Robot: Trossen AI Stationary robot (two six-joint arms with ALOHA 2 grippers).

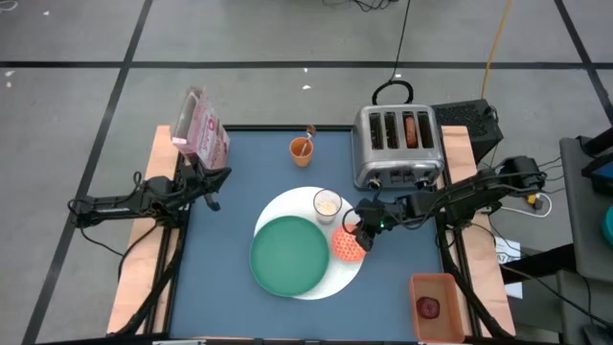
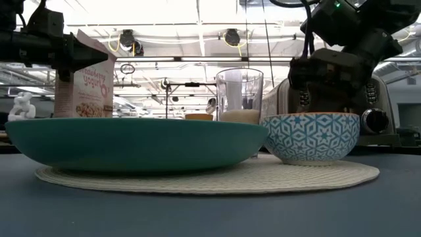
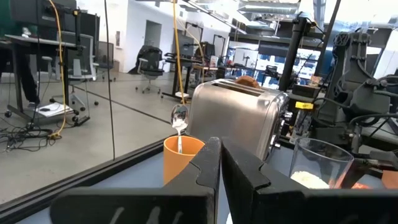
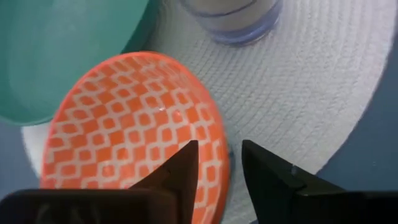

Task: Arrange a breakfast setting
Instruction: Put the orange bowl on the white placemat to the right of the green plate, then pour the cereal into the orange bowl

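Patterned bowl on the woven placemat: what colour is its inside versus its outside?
The patterned bowl is orange with white shapes inside, best in the right wrist view; blue-and-white outside in the low view.

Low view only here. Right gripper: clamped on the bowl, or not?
Observer: Not clamped. The right gripper is open, with one finger on either side of the bowl rim and a gap showing.
Operator: Fruit? Not in my view.
Observer: The dark red fruit lies in a small tray by the table's right edge, off the mat.
Operator: Bagel?
Observer: The bagel sits in one slot of the toaster, not on the green plate.
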